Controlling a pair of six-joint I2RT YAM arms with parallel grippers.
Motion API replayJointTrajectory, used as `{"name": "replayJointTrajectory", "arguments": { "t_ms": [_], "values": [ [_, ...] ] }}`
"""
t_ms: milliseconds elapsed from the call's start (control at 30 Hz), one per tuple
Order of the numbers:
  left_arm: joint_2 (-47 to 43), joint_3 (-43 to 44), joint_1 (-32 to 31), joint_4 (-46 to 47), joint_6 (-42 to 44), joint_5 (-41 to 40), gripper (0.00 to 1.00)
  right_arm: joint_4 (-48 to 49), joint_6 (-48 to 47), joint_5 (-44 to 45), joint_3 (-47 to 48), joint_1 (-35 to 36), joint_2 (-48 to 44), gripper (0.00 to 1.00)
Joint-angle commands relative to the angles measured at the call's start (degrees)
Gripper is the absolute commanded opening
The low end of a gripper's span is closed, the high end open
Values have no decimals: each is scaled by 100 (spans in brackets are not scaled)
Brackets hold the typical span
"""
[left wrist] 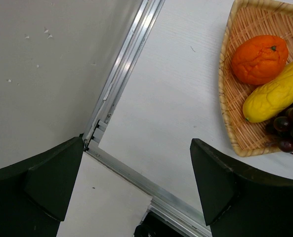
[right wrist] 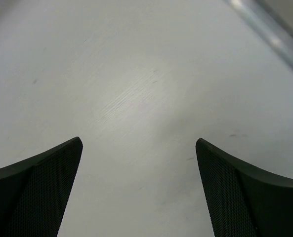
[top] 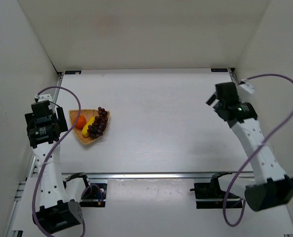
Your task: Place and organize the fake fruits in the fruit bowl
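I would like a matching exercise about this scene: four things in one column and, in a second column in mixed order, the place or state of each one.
Column one:
1. orange
2. yellow lemon-like fruit
3. grapes
4. right gripper

Column two:
a. open above bare table, far from the fruits
b. in the middle of the wicker basket
c. in the basket, nearest the left gripper
d. in the basket, on the side toward the table's centre

Pairs: 1-c, 2-b, 3-d, 4-a.
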Motion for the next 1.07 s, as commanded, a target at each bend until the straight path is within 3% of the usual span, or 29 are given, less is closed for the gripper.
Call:
{"name": "replayJointTrajectory", "arguments": {
  "t_ms": [0, 133, 300, 567, 1033],
  "values": [
    [-270, 198, 43, -204, -258, -184, 100, -561, -804, 1098, -517, -745, -790, 99],
    [-805, 260, 43, -372, -84, -562, 100, -148, -1155, 529, -1404, -1284, -2072, 99],
    [-1236, 75, 43, -810, 58, -862, 100, -86, -1288, 175, -2038, -1609, -2751, 99],
    [-1605, -601, 43, -917, -205, -695, 100, -243, -1605, -624, -1873, -1610, -2612, 99],
    [-1668, -426, 43, -1022, -259, -624, 100, -130, -1553, -923, -1933, -1610, -2910, 99]
  ]
}}
